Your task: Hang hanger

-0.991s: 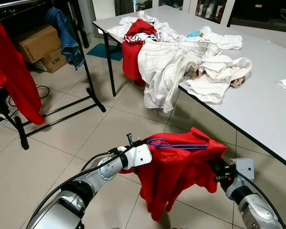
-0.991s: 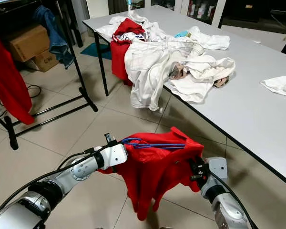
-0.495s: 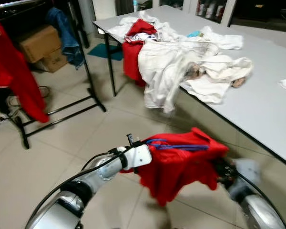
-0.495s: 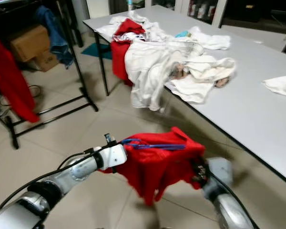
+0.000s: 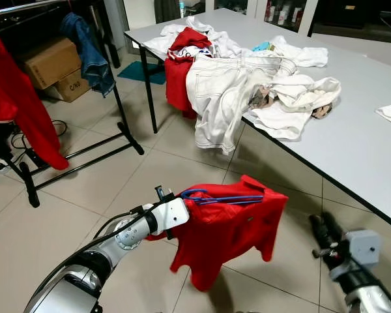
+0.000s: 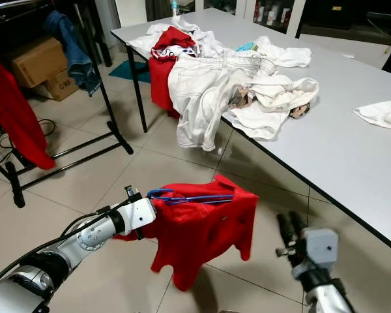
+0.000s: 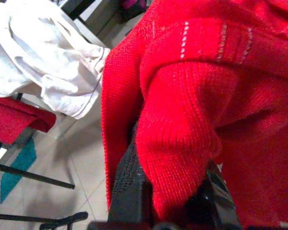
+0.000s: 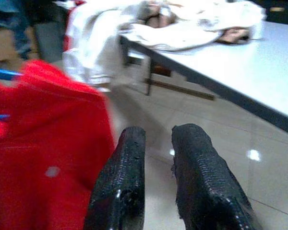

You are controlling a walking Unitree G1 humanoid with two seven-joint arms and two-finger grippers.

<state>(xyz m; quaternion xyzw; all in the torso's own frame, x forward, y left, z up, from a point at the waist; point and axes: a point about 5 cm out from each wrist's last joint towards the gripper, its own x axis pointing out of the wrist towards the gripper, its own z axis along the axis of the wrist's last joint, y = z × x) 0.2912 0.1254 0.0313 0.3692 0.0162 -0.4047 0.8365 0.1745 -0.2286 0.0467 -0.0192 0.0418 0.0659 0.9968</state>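
A red knit sweater (image 5: 228, 228) hangs on a blue hanger (image 5: 221, 197) over the tiled floor in front of me. My left gripper (image 5: 176, 218) holds it at its left end. In the left wrist view the black fingers (image 7: 129, 187) are shut on a fold of the red knit. My right gripper (image 5: 322, 228) is off to the right of the sweater, clear of it. Its two fingers (image 8: 127, 167) stand a narrow gap apart with nothing between them. At the far left stands a black clothes rack (image 5: 127, 130).
A red garment (image 5: 19, 104) and blue jeans (image 5: 88, 49) hang on the rack, with cardboard boxes (image 5: 52, 59) behind it. The grey table (image 5: 352, 150) on the right carries a pile of white and red clothes (image 5: 247, 78). Open tiled floor lies between rack and table.
My right gripper has let go of the sweater's right side and drawn back to the right. The sweater now hangs from the left gripper alone, a little further left.
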